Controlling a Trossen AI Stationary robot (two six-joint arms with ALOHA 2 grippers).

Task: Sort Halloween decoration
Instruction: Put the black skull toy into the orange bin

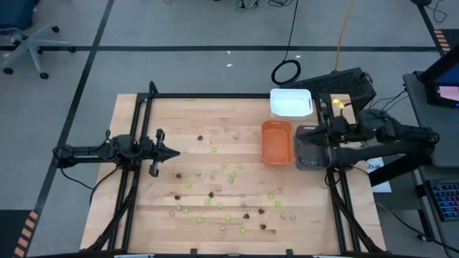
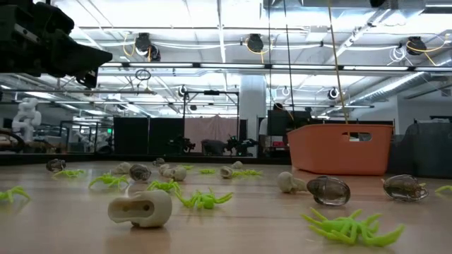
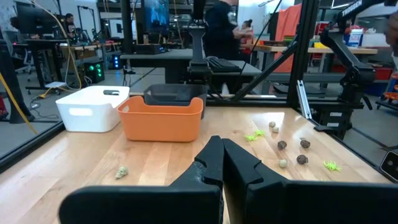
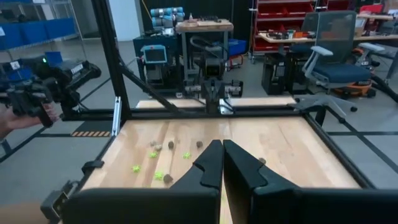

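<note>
Both the left gripper (image 1: 174,152) and the right gripper (image 1: 300,133) are pinched shut and empty, so one should open wide over one tiny Halloween decoration (image 1: 214,150) scattered across the table (image 1: 129,215).

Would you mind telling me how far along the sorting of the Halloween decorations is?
Nothing looks sorted: the orange tray and white tray show empty. Nothing is in hand; left gripper and right gripper are shut, holding nothing. All decoration pieces remain scattered on the table.
</note>
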